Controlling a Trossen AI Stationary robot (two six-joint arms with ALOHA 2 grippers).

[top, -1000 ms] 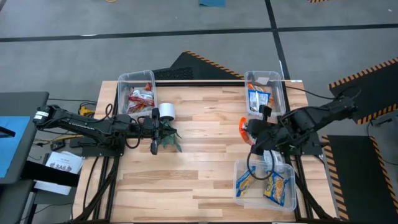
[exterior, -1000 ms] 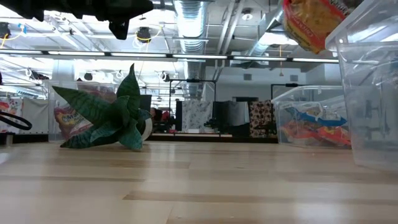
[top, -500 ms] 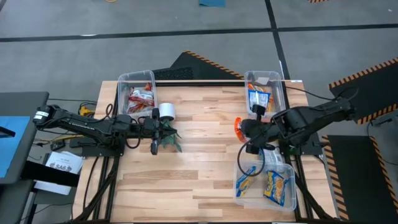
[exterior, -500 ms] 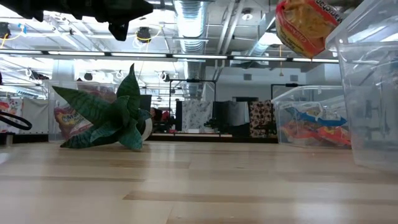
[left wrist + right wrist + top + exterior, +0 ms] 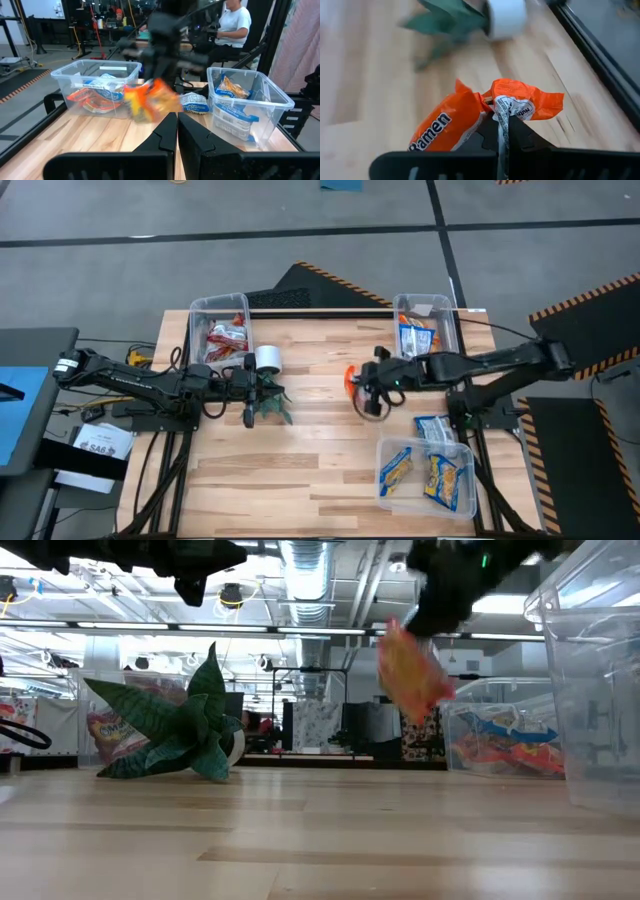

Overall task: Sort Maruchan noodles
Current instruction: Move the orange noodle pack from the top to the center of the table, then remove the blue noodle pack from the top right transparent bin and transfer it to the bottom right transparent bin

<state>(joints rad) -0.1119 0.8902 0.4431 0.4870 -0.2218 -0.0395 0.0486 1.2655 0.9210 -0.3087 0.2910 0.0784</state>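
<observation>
Orange packet point(image 5: 412, 675) motion-blurred midair

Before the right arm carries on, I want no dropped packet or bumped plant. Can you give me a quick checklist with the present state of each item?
1. Right gripper shut on the orange ramen packet: ok.
2. Packet lifted clear of the table, seen in the low view: ok.
3. Grip is across the packet's middle, but how secure it is: cannot tell.
4. Left gripper shut, empty, parked by the potted plant: ok.
5. Plant upright: not ok, it lies on its side.
6. Destination bin for orange packets: cannot tell.
</observation>
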